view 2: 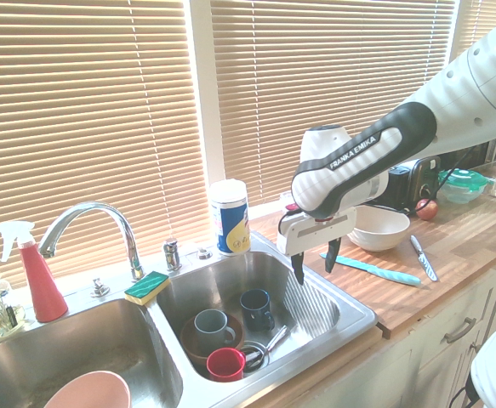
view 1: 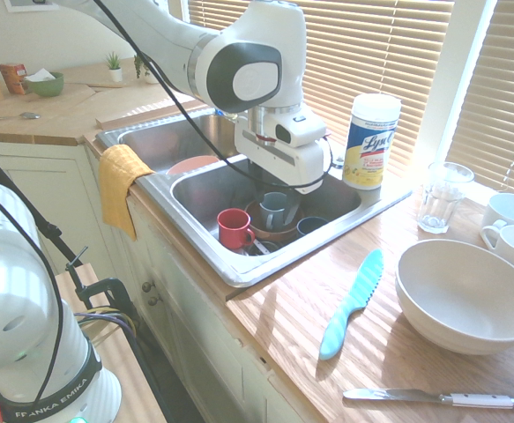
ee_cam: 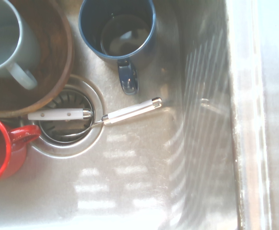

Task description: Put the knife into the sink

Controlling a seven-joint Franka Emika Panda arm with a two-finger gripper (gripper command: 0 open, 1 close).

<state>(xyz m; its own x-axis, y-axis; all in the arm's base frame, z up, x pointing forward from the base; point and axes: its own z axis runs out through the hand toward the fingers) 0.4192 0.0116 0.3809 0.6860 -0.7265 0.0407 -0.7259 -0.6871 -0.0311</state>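
"On the wooden counter beside the sink, what's that bright shape?"

"A one-piece turquoise knife (view 1: 353, 304) with a wavy serrated edge, lying flat between the stainless steel double-basin sink (view 2: 360, 320) and the wide cream bowl (view 1: 468, 295)."

"Anything else near it?"

"Yes, a slim silver knife with a white handle (view 1: 431, 398), also flat on the wood."

"And the gripper (view 2: 316, 265)?"

"It hangs over the basin with the mugs, its two dark fingers pointing down and spread apart, nothing between them."

"What sits in that basin?"

"A red mug (view 1: 235, 229), a grey-blue mug (view 2: 214, 330) standing in a round brown bowl (ee_cam: 58, 62), and a dark blue mug (view 2: 257, 309). Two white-handled utensils (ee_cam: 132, 111) lie by the drain, one handle reaching over the strainer."

"The other basin?"

"A pinkish, rounded dish (view 2: 90, 393). On the divider's back end I can see a green and yellow sponge (view 2: 147, 287), and behind the mugs' basin stands a white-lidded wipes canister (view 1: 372, 141)."
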